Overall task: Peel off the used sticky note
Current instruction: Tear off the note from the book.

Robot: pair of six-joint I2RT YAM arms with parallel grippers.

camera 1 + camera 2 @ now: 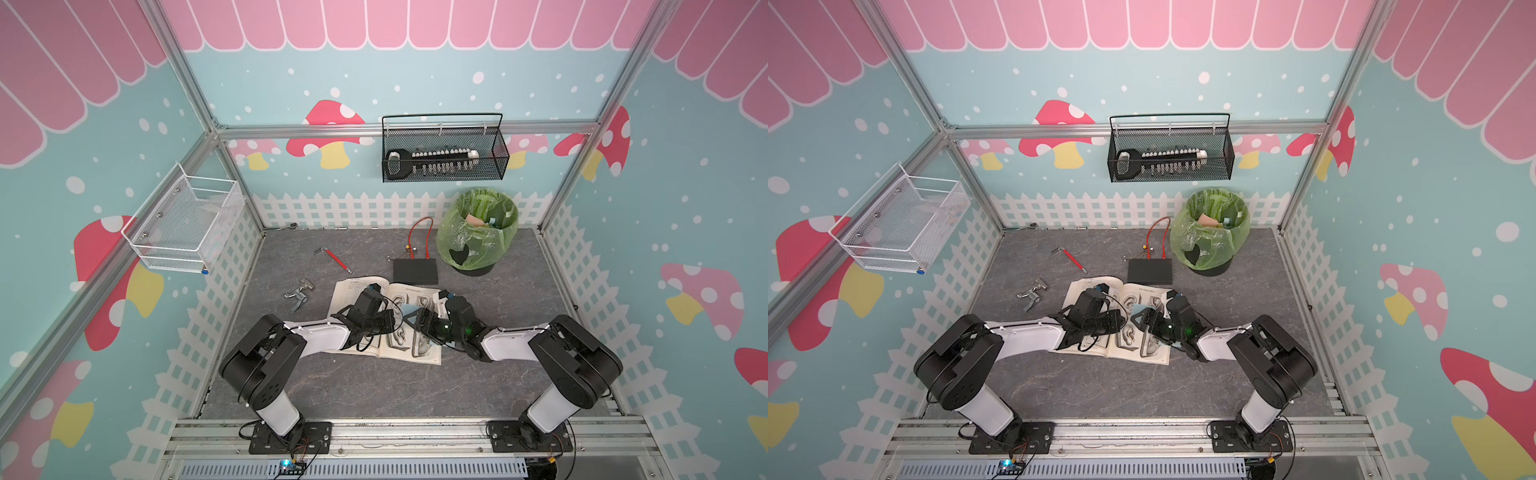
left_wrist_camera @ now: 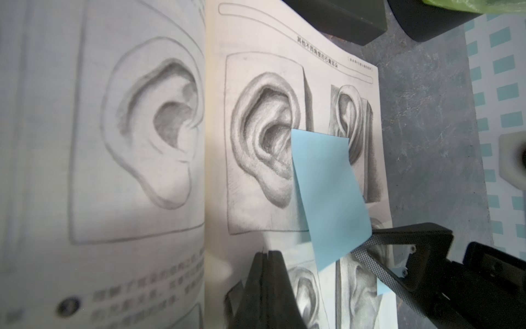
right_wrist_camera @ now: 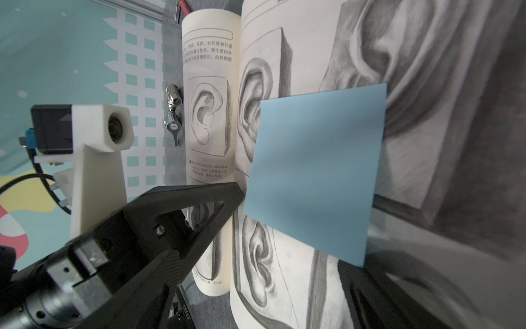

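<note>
An open book (image 1: 386, 332) of ear drawings lies on the grey table. A blue sticky note (image 3: 313, 176) is stuck on its right page, with the free edge curling up off the paper; it also shows as the note (image 2: 327, 193) in the left wrist view and as a small blue patch (image 1: 409, 309) in both top views. My left gripper (image 2: 269, 253) is shut with nothing in it, its tip resting on the page beside the spine. My right gripper (image 3: 304, 225) is open, one finger (image 3: 185, 216) on each side of the note's lifted edge.
A black box (image 1: 415, 270) lies just behind the book, and a bin lined with a green bag (image 1: 478, 232) stands at the back right. A red-handled tool (image 1: 338, 259) and a metal fitting (image 1: 299, 293) lie to the left. A black wire basket (image 1: 444, 149) and a white basket (image 1: 187, 224) hang on the walls.
</note>
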